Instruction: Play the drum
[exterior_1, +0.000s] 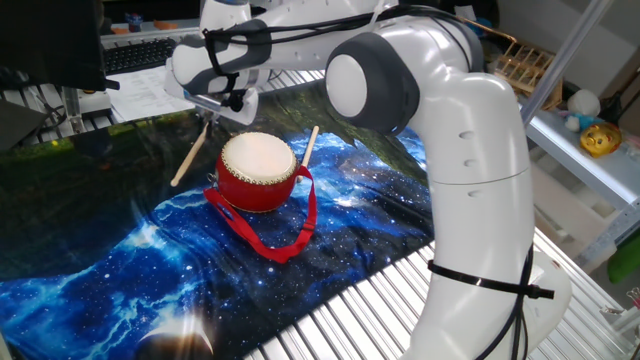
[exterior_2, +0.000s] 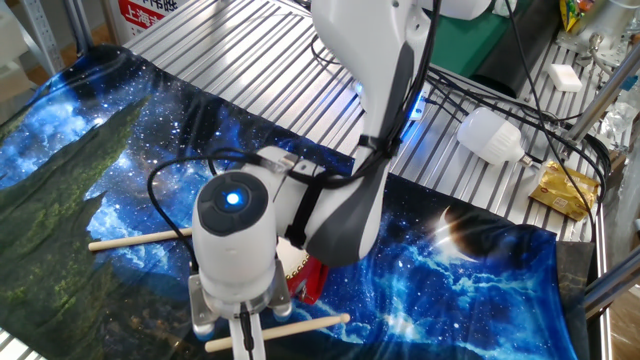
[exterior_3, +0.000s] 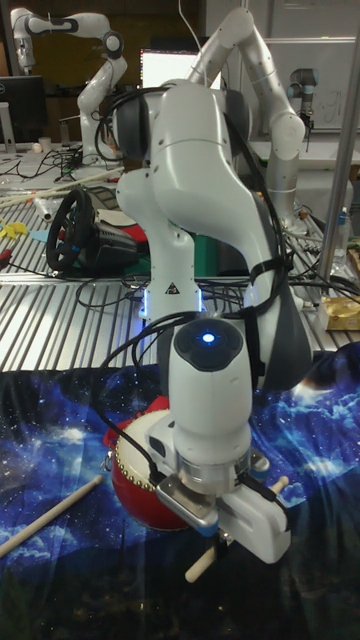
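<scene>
One drum (exterior_1: 258, 170) sits at the centre of the frame. Two wooden sticks show: one stick (exterior_1: 190, 156) at the drum's upper left, another stick (exterior_1: 308, 145) at its upper right. One starry cloth (exterior_1: 120, 270) covers the table. One robot arm (exterior_1: 450, 150) fills the right side.

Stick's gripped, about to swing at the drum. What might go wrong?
1. The gripper holds the thin stick off-centre, so it might pivot or slip on impact.
2. The stick hangs beside the drum, not over its skin, so a swing may catch the rim or miss.
3. The drum sits loose and could slide, knocking the second stick beside it.
</scene>
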